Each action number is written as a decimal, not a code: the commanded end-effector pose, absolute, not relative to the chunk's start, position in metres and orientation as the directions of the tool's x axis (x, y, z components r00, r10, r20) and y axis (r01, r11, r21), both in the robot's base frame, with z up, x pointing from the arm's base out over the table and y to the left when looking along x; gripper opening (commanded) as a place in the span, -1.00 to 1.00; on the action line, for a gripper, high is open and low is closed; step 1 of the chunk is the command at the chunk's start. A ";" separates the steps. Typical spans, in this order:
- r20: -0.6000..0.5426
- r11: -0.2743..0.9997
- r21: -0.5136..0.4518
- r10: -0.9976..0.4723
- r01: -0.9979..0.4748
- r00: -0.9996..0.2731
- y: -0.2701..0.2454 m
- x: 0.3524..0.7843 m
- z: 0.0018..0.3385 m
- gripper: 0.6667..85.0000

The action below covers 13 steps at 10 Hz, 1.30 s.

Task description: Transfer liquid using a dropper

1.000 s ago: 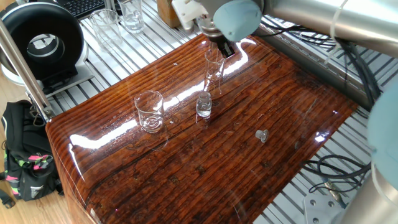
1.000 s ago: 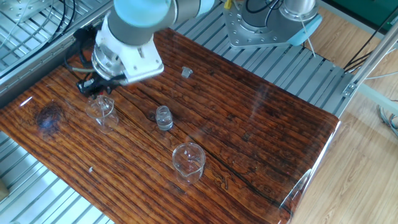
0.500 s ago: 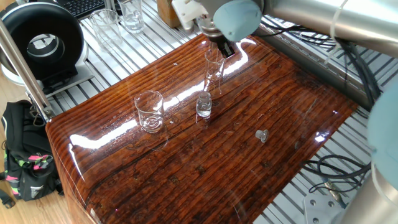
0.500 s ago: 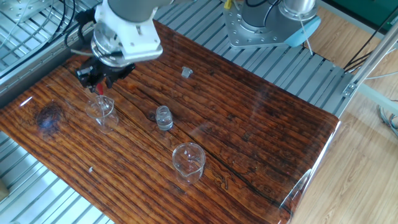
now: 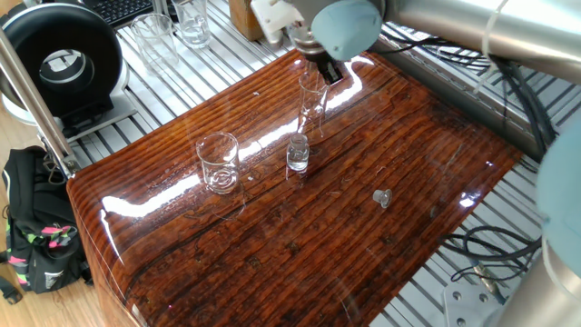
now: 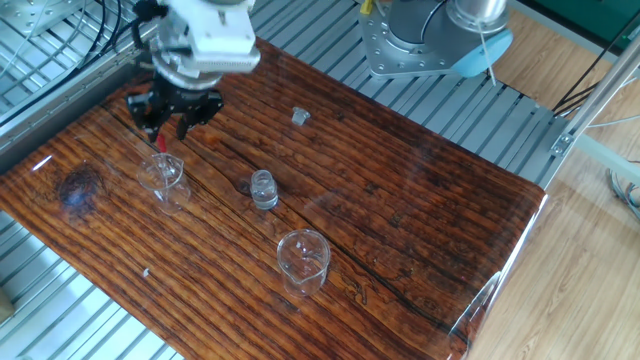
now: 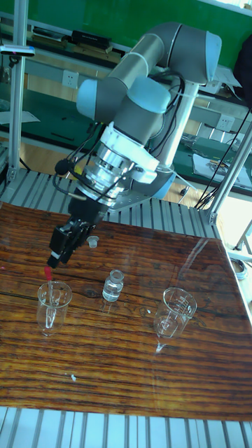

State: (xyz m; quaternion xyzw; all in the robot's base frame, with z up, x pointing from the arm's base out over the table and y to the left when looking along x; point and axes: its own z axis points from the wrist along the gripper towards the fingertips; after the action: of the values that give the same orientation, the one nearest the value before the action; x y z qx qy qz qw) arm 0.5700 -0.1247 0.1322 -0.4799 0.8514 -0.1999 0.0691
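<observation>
1. Nearest the lens in the tall fixed view, lower right of the frame, a clear beaker [image 7: 174, 310] with printed marks is seen standing upright on the tabletop [image 7: 133, 378], a glossy slab of dark, streaked wood grain.
2. Near the middle of that frame a small vial [image 7: 112, 285] is set apart from the other glassware; it is squat, transparent and open-topped.
3. A small grey cap [image 7: 92, 242] is found further back, well apart from the vial, probably removed so the vial can be reached.
4. At the lower left of the frame a glass cylinder [image 7: 53, 306] is stood upright; any liquid inside cannot be made out.
5. The dropper [image 7: 48, 294] stands upright, its thin clear tube reaching down into the mouth of the cylinder and its red bulb just above the rim. It is judged to be kept vertical so its tip stays inside the glass.
6. The tool [image 7: 61, 251] is about half open above the red bulb, its black fingers [image 6: 150, 113] pointing down over the cylinder at the upper left of the other fixed view.
</observation>
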 end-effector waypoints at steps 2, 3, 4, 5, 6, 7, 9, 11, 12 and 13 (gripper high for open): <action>-0.029 0.539 -0.418 -0.813 -0.732 -0.582 -0.121 0.562 0.138 -0.04; -0.043 0.546 -0.418 -0.810 -0.726 -0.585 -0.119 0.563 0.137 -0.04; -0.053 0.559 -0.418 -0.802 -0.716 -0.595 -0.119 0.564 0.138 -0.04; -0.070 0.582 -0.416 -0.786 -0.698 -0.614 -0.117 0.564 0.138 -0.05; -0.081 0.597 -0.416 -0.776 -0.686 -0.626 -0.117 0.566 0.138 -0.07; -0.072 0.594 -0.429 -0.773 -0.680 -0.630 -0.120 0.569 0.139 -0.08; -0.078 0.592 -0.444 -0.774 -0.673 -0.629 -0.120 0.576 0.139 -0.07; -0.074 0.597 -0.443 -0.768 -0.669 -0.637 -0.122 0.575 0.139 -0.07; -0.067 0.599 -0.447 -0.763 -0.665 -0.643 -0.124 0.574 0.139 -0.07; -0.065 0.601 -0.451 -0.759 -0.660 -0.648 -0.126 0.574 0.140 -0.07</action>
State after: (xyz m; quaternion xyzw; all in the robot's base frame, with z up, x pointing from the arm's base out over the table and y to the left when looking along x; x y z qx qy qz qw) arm 0.5731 -0.1229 0.1385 -0.4115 0.8816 -0.1955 0.1235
